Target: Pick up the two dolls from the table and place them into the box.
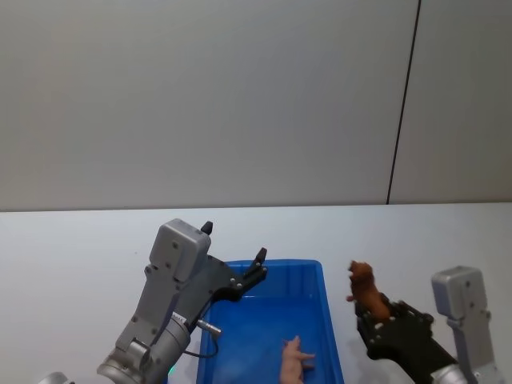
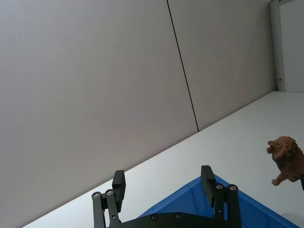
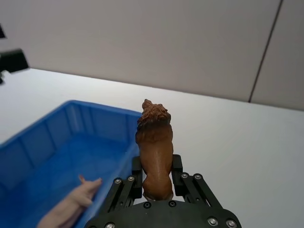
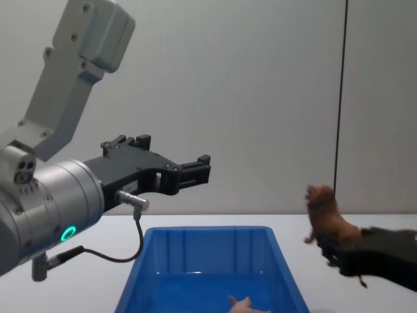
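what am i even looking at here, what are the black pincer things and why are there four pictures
This is a robot with two arms, each ending in a black claw. Four cameras catch the same moment: one on its head looking down, one on its chest looking across the table, and one on each wrist looking along that arm's claw.

On the flat white table stands a large bright blue plastic bin. A small pale pink toy animal lies inside it.

The left claw hangs open and empty above the bin's left side. The right claw is shut on a shaggy reddish-brown toy lion, holding it upright in the air just to the right of the bin.
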